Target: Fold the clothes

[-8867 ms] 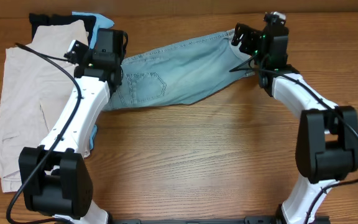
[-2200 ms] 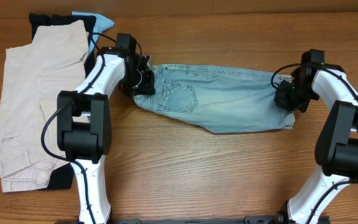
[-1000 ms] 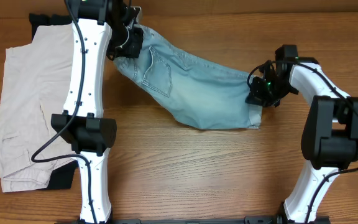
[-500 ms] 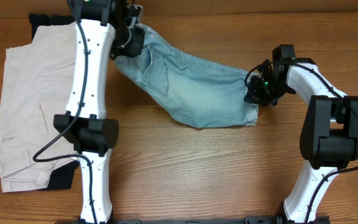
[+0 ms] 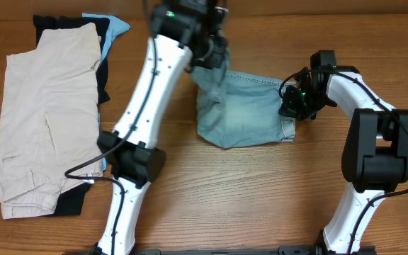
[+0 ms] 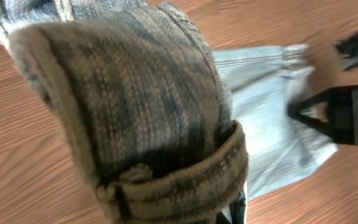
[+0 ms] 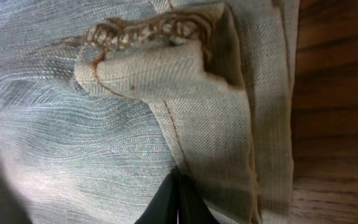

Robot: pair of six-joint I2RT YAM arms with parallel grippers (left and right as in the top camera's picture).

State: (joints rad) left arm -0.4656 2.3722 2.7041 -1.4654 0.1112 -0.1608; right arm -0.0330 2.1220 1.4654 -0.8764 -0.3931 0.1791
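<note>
The clothes in hand are light-blue denim shorts (image 5: 250,113), lying bunched at the table's centre right. My left gripper (image 5: 217,53) is shut on their waistband (image 6: 142,106) and holds it lifted above the rest of the cloth. That waistband fills the left wrist view and hides the fingers. My right gripper (image 5: 292,103) is shut on the shorts' leg end at the right. In the right wrist view its black fingertips (image 7: 178,199) press together on the denim (image 7: 104,143) just below a turned-up hem (image 7: 160,62).
Beige cargo shorts (image 5: 41,106) lie spread at the far left over a black garment (image 5: 69,202). More black cloth (image 5: 48,21) and a bright-blue piece (image 5: 117,25) sit at the back left. Bare wooden table (image 5: 261,198) stretches in front of the denim.
My left gripper has swung the waistband from the back left toward the right, doubling the shorts over themselves. The right gripper has come down and shut on the leg end.
</note>
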